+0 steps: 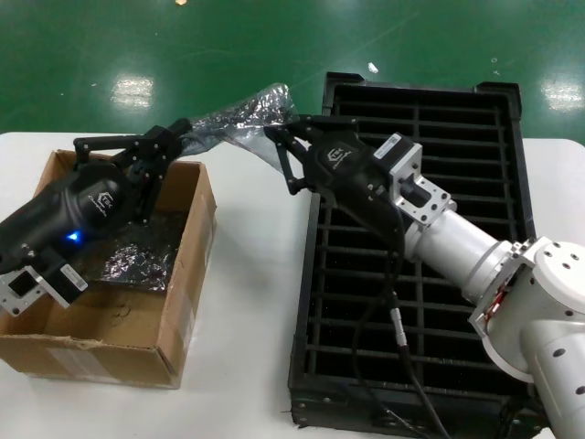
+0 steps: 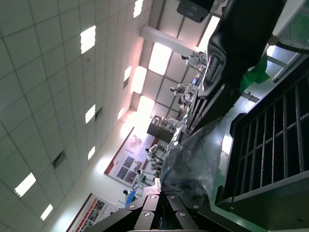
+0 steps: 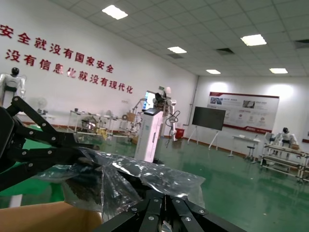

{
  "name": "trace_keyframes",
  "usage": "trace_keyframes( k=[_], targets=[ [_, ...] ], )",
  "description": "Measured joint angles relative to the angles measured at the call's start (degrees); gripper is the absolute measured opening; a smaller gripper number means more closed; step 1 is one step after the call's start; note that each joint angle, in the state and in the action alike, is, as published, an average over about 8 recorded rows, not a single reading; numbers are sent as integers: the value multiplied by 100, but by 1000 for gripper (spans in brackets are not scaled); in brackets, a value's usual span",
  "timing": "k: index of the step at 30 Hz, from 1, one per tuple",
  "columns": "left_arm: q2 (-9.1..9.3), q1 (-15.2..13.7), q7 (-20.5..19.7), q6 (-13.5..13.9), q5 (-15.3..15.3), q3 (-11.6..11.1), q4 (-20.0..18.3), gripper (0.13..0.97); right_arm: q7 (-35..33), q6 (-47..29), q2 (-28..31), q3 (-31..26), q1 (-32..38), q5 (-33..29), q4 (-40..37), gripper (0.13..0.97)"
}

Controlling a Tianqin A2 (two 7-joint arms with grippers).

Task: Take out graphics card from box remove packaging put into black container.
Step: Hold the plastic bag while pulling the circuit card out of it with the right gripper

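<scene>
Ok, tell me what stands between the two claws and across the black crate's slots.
Only the packaging itself: it is empty, stretched in the air between the left claw and right claw. The black container lies beside them with the right arm across its slots.

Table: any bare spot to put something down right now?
Bare strip of table between the box and the black container, and the near-left corner before the box. Crowded at the far end: left tool and right tool both grip the packaging there.
</scene>
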Motion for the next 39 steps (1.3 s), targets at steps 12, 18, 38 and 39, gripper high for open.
trace_keyframes(
  k=[12, 18, 38, 39],
  targets=[
    [-33, -235, 225, 73, 41, 27, 445, 139, 155, 173, 92, 62, -250, -184, 540, 137],
    [-23, -263, 228, 87, 21, 12, 508, 139, 149, 157, 48, -17, -176, -248, 448, 136],
    [6, -76, 7, 12, -52, -69, 144, 139, -204, 66, -56, -425, 230, 22, -230, 221],
    [7, -65, -1, 8, -54, -71, 124, 139, -195, 66, -55, -414, 220, 6, -215, 236]
  ],
)
